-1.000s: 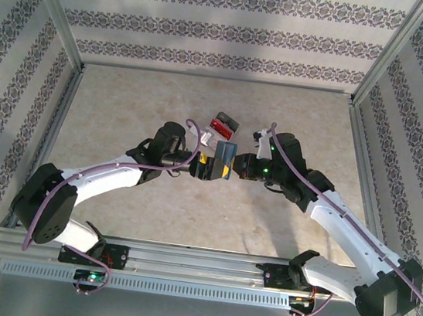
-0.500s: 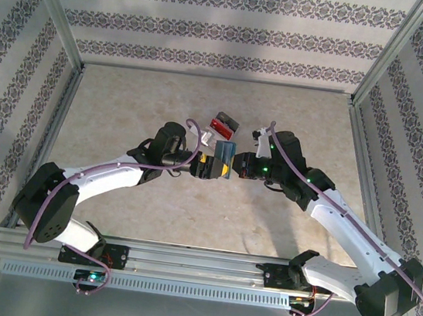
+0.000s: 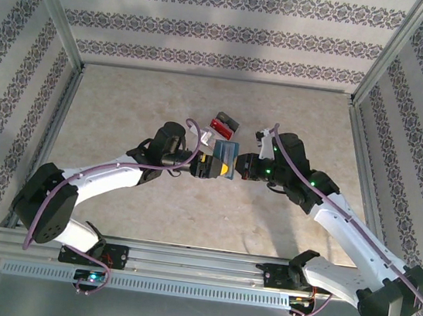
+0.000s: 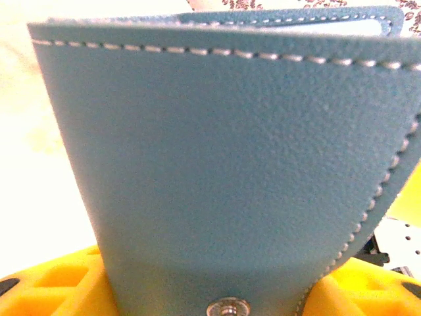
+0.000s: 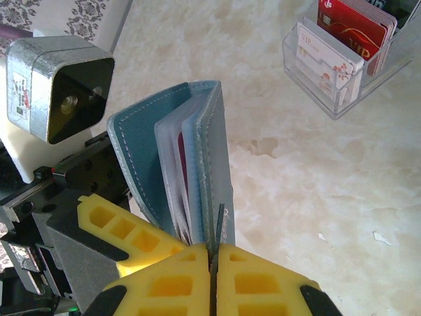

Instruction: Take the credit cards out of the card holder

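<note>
marbled tabletop, card holder held up between both grippers

pale marbled tabletop (image 3: 140, 110) runs out to patterned wallpaper walls, and both arms meet over its middle. the card holder (image 3: 225, 161) is off the surface there, standing on edge between them. the left gripper (image 3: 212, 167) is closing on the teal outer cover. from the left wrist its yellow fingers (image 4: 46, 289) flank the holder's bottom edge beside a metal snap (image 4: 228, 307), and the stitched cover blocks most of what lies beyond. the right gripper (image 5: 212, 260) comes in from the opposite side with its jaws pressed together on a thin dark strip at the holder's grey-blue cover. i cannot tell whether that strip is the tab. the holder gapes slightly, with clear sleeves and a dark red card (image 5: 182, 191) between its covers. just past it toward the far edge, a clear plastic card box (image 3: 219, 126) rests on the tabletop with red and white cards upright inside. the left wrist camera (image 5: 59, 89) sits directly behind the holder.
</note>
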Robot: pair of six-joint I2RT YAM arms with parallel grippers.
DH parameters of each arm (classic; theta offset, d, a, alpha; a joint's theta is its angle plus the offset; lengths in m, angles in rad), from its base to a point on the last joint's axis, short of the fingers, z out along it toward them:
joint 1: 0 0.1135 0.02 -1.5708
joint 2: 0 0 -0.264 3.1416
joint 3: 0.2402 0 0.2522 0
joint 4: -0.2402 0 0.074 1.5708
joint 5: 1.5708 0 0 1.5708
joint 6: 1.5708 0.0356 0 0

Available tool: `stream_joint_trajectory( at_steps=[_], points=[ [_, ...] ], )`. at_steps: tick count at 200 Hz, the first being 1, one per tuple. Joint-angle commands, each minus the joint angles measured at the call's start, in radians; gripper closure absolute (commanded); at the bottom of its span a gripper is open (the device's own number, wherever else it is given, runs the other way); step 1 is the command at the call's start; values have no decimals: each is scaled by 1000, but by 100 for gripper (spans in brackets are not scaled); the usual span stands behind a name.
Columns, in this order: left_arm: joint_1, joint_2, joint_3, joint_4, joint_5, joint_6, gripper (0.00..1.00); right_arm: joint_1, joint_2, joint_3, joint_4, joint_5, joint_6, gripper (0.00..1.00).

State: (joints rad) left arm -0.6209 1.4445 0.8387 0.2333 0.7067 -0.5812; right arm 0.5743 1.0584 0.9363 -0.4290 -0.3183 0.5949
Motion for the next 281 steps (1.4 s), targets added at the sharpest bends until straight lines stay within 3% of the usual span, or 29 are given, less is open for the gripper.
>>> stream_joint_trajectory(
  at_steps=[1, 26, 84, 157, 250, 281],
  points=[
    [-1, -31, -16, 35, 4, -11, 47, 11, -32, 21, -3, 27, -18, 100],
    [7, -39, -22, 31, 3, -16, 48, 12, -41, 22, -10, 33, -21, 100],
    [10, -31, -29, 72, 25, -42, 27, 12, -43, 25, -7, 32, -22, 100],
    [10, -22, -28, 78, 26, -45, 15, 13, -47, 30, -8, 33, -20, 100],
    [9, 12, -16, 113, 34, -62, 15, 22, -38, 33, 12, 20, -15, 100],
    [7, 20, -11, 123, 31, -63, 22, 28, -35, 32, 17, 16, -14, 100]
  ],
)
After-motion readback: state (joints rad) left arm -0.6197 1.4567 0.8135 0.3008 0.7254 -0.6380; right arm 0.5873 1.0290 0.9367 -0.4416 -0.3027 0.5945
